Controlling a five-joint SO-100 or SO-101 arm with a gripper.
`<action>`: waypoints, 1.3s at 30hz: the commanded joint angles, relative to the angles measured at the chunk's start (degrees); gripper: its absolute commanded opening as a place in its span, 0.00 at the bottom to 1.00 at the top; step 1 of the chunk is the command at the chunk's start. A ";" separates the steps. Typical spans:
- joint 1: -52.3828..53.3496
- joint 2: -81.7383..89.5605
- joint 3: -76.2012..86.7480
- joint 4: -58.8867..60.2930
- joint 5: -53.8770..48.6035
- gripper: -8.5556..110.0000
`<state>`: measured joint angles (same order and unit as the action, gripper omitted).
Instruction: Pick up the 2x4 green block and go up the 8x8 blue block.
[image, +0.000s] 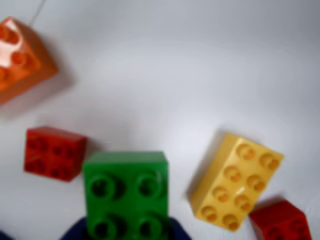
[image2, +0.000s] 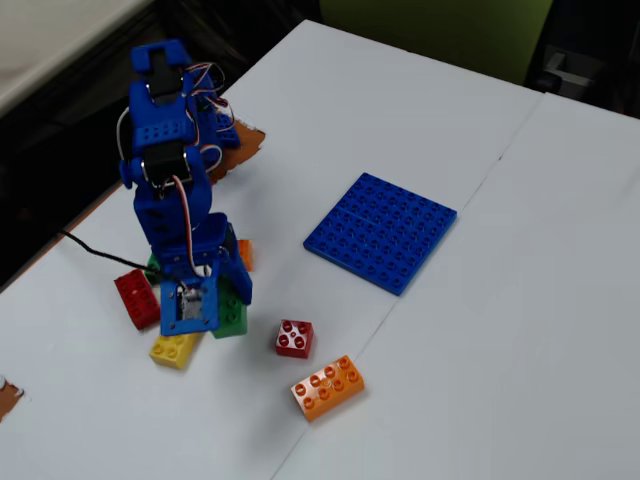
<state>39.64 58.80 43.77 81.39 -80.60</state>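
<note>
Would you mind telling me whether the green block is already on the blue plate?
No: the green block is under the arm, well apart from the blue plate.

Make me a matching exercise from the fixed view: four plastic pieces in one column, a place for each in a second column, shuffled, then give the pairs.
Things:
1. blue plate
2. orange brick
3. small red brick
4. green brick

Places:
A. right beside the gripper, partly hidden by the arm
B. alone on the table, between the arm and the orange brick
C. nearest the bottom edge of the picture
D. farthest right, lying flat, clear of the arm

Pairs: 1-D, 2-C, 3-B, 4-A
</note>
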 joint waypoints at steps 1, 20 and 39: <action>-2.55 10.55 -2.11 8.09 -4.39 0.07; -23.20 30.32 -15.56 16.52 -0.35 0.07; -40.96 29.88 17.93 -17.49 3.87 0.07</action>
<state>-0.70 86.40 57.22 66.09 -72.16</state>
